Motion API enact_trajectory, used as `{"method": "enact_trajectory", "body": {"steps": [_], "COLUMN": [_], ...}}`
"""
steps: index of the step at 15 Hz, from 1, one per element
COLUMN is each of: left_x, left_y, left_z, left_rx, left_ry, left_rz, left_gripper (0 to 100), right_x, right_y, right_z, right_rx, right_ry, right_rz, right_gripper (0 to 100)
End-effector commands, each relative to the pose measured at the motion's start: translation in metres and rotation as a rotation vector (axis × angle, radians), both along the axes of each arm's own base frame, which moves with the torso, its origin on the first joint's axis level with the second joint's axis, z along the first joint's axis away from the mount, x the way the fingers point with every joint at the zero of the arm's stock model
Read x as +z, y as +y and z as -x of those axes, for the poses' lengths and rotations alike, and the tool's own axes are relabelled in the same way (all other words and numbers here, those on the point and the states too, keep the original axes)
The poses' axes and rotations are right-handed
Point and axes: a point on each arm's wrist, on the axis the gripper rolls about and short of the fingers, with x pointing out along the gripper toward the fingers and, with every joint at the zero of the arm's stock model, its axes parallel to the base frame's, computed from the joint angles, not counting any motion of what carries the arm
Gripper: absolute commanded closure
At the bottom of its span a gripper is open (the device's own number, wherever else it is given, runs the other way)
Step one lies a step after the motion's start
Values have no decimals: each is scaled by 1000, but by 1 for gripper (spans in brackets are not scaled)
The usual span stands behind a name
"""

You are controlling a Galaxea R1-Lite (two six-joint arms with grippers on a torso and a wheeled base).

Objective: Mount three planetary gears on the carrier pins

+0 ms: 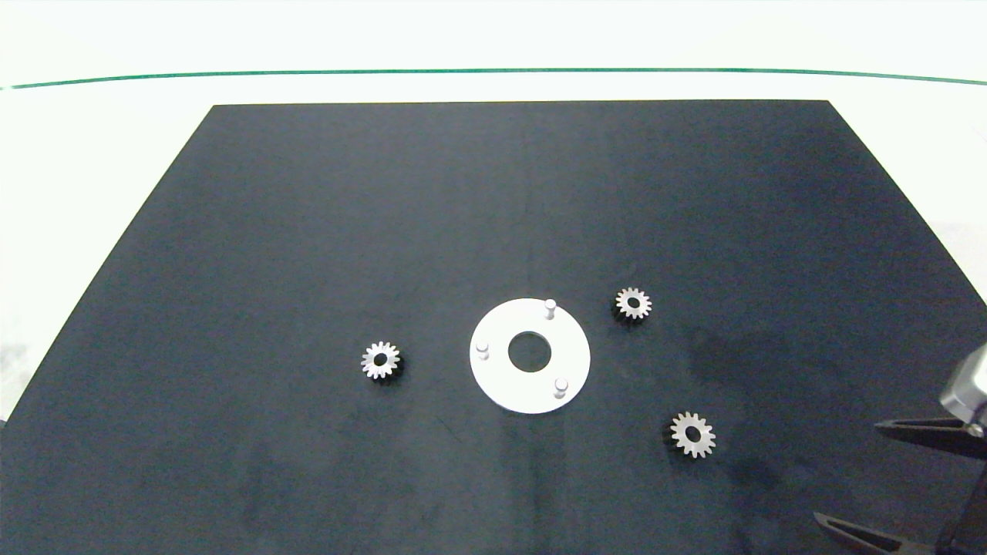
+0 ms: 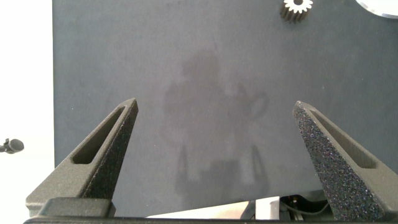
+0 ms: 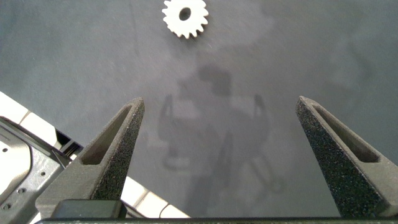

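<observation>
A flat white disc with a central hole lies on the black mat, and three carrier pins stand bare on it. Three planetary gears lie flat on the mat: one left of the disc, one to its upper right, one to its lower right. My right gripper is open at the lower right edge, apart from the nearest gear. My left gripper is open over bare mat, out of the head view; a gear lies ahead of it.
The black mat covers most of the white table. A green line runs along the table's far side. The disc's edge shows at a corner of the left wrist view.
</observation>
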Motion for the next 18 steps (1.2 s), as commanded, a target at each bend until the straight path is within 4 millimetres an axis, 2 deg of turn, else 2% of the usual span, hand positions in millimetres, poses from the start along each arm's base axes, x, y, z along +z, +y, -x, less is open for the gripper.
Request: {"method": "enact_trajectory", "body": {"steps": [1,7,11,15,18], "left_x": [-1,0,0,2,1], "left_y": [0,0,0,0,0], "left_z": [0,-1,0,1,1], "left_rx": [0,-2,2,1,0], "left_ry": [3,6,1,-6,-8], "left_rz": [-1,1,1,0,1], "left_gripper": [0,0,0,0,0], "right_x": [-15,-19,-31,-39,-43], "right_y": [24,42,47,59,64], "right_z": [-30,-49,-57,-74,-76], "right_rx": [36,59,61,35,45], "right_ry": [54,68,118,105,117], "right_rz": [32,41,67,39,51], "right_gripper": [0,0,0,0,0]}}
